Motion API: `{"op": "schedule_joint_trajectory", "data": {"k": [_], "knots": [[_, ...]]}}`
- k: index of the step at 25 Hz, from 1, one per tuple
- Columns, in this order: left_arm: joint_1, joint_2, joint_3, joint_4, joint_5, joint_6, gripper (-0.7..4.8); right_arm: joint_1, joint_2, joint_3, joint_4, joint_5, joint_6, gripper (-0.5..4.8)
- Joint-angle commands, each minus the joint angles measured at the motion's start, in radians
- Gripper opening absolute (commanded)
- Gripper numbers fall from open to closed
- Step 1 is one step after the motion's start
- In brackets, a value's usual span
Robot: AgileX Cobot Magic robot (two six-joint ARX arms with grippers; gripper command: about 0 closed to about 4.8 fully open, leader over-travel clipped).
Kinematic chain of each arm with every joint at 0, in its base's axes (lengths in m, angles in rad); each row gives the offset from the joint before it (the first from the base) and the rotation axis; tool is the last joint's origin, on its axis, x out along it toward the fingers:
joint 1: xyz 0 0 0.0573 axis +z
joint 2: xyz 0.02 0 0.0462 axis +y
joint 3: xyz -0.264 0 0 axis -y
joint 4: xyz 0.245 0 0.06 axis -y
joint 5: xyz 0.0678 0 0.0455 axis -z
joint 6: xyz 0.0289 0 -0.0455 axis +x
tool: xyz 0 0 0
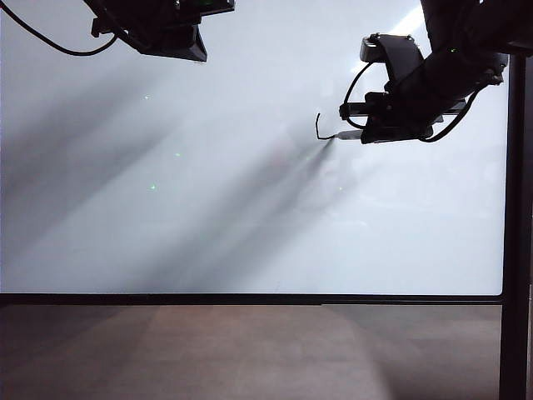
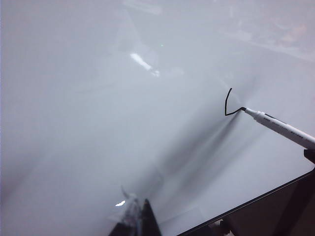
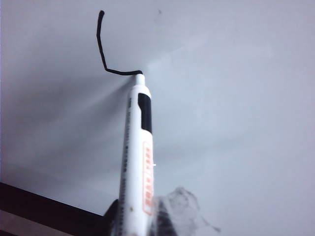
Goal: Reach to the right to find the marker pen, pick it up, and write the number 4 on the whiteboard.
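Brown floor (image 1: 250, 350) lies below; a dark post (image 1: 516, 250) stands right.

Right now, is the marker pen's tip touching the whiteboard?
Touching. In the right wrist view, the marker pen tip sits at the end of the fresh black stroke on the whiteboard, with no gap.

My right pincer (image 3: 135, 221) is in view with its jaws on the marker pen (image 3: 137, 157), and my left pincer (image 2: 133, 219) shows only a blurred tip.
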Motion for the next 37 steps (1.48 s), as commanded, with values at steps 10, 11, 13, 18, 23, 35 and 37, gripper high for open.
{"op": "schedule_joint_trajectory", "data": {"k": [10,11,13,18,23,35,37], "knots": [[0.000,-0.003,0.005,0.006,0.004,-0.006,-0.05,-0.029,-0.020,0.009,-0.007,0.050,0.006,-0.07],[0.000,-0.003,0.005,0.006,0.004,-0.006,-0.05,-0.033,-0.020,0.009,-0.008,0.049,0.006,-0.07],[0.000,-0.003,0.005,0.006,0.005,-0.006,-0.05,-0.035,-0.020,0.010,-0.008,0.048,0.006,-0.07],[0.000,-0.003,0.005,0.006,0.004,-0.006,-0.05,-0.034,-0.087,0.009,-0.043,-0.060,0.019,-0.07],[0.000,-0.003,0.005,0.006,0.005,-0.006,-0.05,-0.032,-0.229,0.005,-0.133,-0.082,0.034,-0.07],[-0.001,-0.003,0.005,-0.002,0.005,-0.043,-0.05,0.019,-0.167,0.005,-0.132,-0.044,0.027,-0.07],[-0.001,-0.003,0.005,-0.017,0.004,-0.043,-0.05,0.018,-0.167,0.005,-0.115,-0.045,0.027,-0.07]]}}
